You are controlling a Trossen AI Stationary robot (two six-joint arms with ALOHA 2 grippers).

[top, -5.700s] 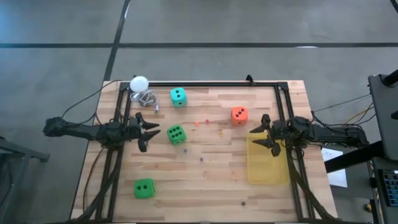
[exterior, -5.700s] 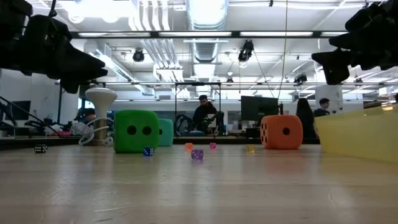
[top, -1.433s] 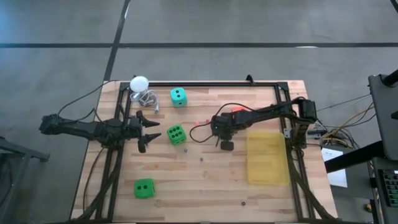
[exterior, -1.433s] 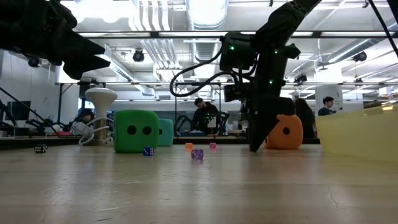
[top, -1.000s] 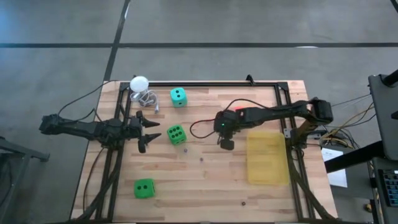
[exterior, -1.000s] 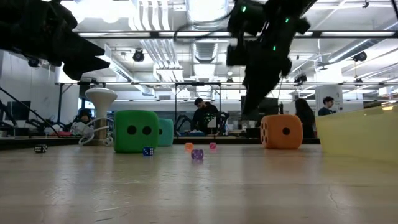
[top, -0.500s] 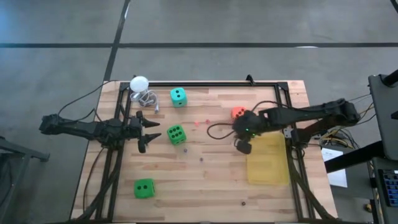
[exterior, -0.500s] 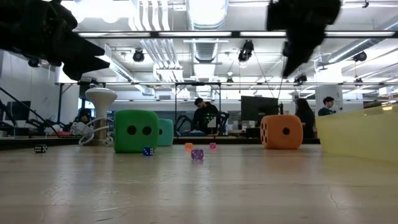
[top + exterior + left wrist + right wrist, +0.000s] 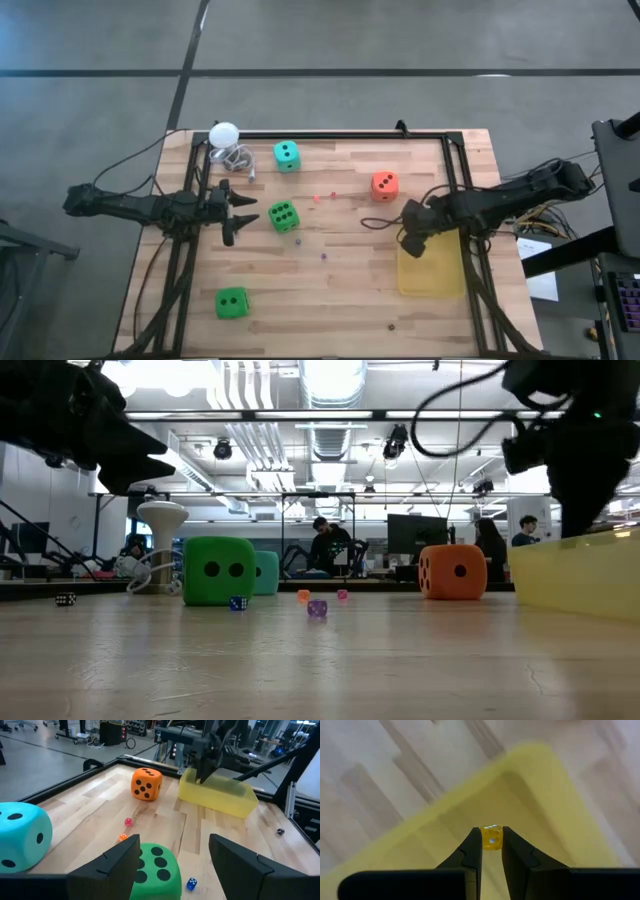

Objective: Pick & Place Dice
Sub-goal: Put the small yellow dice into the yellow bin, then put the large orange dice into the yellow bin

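Note:
My right gripper (image 9: 491, 845) is shut on a tiny yellow die (image 9: 491, 837) above the left edge of the yellow tray (image 9: 432, 262). My left gripper (image 9: 240, 212) hovers open at the table's left, just left of a bright green die (image 9: 283, 216), which shows between its fingers in the left wrist view (image 9: 155, 867). Resting on the table are a teal die (image 9: 287, 154) at the far side, an orange-red die (image 9: 384, 184) and a second green die (image 9: 231, 303) near the front. My right gripper pinches the tiny yellow die by two opposite faces (image 9: 491, 841) between the free ends of its two fingers. The fingers point down from above. The die is lifted clear, over the tray's floor (image 9: 535, 795).
A white round-topped object on a solid stem sits at the far left corner. Tiny coloured dice lie mid-table: orange (image 9: 318, 197), pink (image 9: 333, 194), blue (image 9: 297, 240), purple (image 9: 324, 256). A black frame (image 9: 330, 134) borders the table.
My right gripper, still shut on the tiny yellow die, has travelled from the middle of the table toward the right edge and now hangs over the yellow tray's left edge. The large dice have not moved.

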